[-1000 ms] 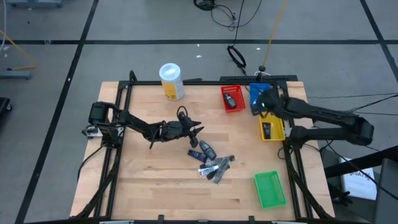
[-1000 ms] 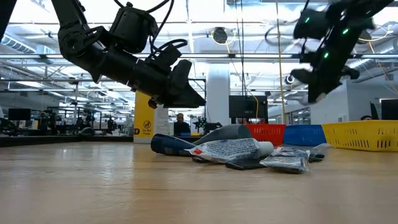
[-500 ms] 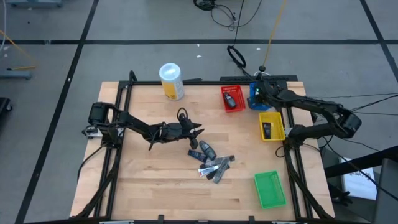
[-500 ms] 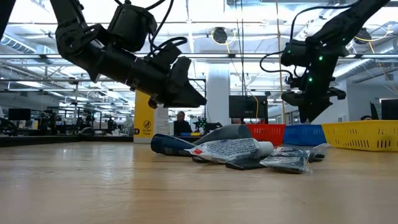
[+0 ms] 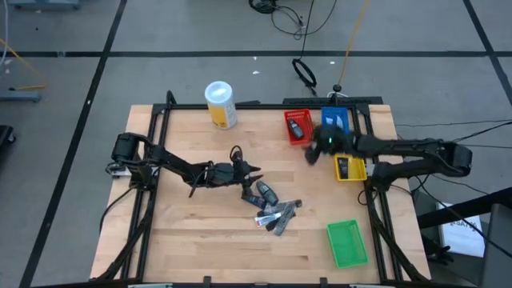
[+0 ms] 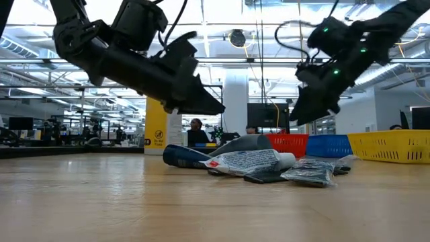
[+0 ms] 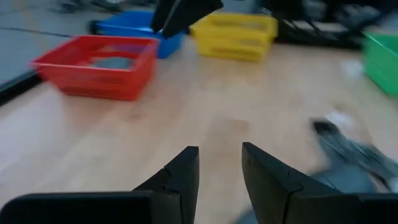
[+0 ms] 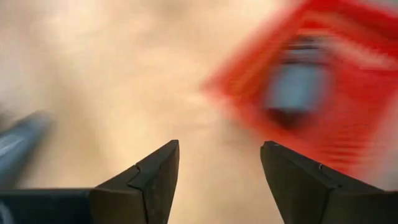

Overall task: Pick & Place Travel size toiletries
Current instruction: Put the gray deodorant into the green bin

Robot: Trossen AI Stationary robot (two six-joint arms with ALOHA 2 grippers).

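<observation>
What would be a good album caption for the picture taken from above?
Two robot arms over a wooden table: left gripper beside a toiletry pile, right gripper near the red bin.

— Where do your toiletries sit?

— You have a small heap of travel size toiletries (image 5: 272, 208) lying flat on the wooden surface (image 5: 192, 232), near its middle. A dark blue tube (image 6: 185, 156) lies at one end, and a silver-white tube with red print (image 6: 252, 161) rests against it.

— Anything else in the heap?

— A grey tube (image 6: 250, 142) leans over the back, and dark sachets (image 6: 310, 172) overlap at the other end. You also see one grey item in the red bin (image 5: 298, 126) and one dark item in the yellow bin (image 5: 343, 166).
</observation>
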